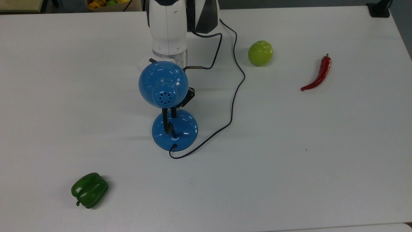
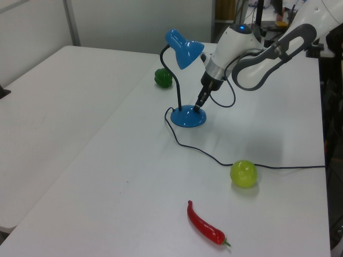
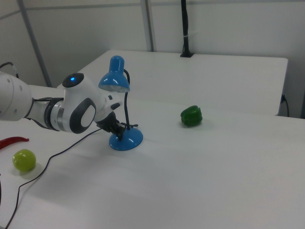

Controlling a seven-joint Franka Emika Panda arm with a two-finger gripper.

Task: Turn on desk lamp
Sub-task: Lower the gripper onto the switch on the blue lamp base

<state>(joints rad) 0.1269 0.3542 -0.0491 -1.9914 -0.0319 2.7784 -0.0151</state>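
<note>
desk lamp [image 1: 167, 106] stands mid-table, shade [image 2: 184, 49] unlit, gripper [image 2: 198, 106] tip down on the round base [image 2: 188, 116] by the neck – fingers together. Risk: tip lands off the switch and shoves the light base sideways, or arm clips the shade above it and tips the lamp; the cord [image 1: 236, 93] could drag too. Count: one lamp, one green apple [image 1: 260, 53], one red chili [image 1: 318, 75], one green bell pepper [image 1: 89, 189] – all well apart on the white table [image 1: 322, 167]
</note>
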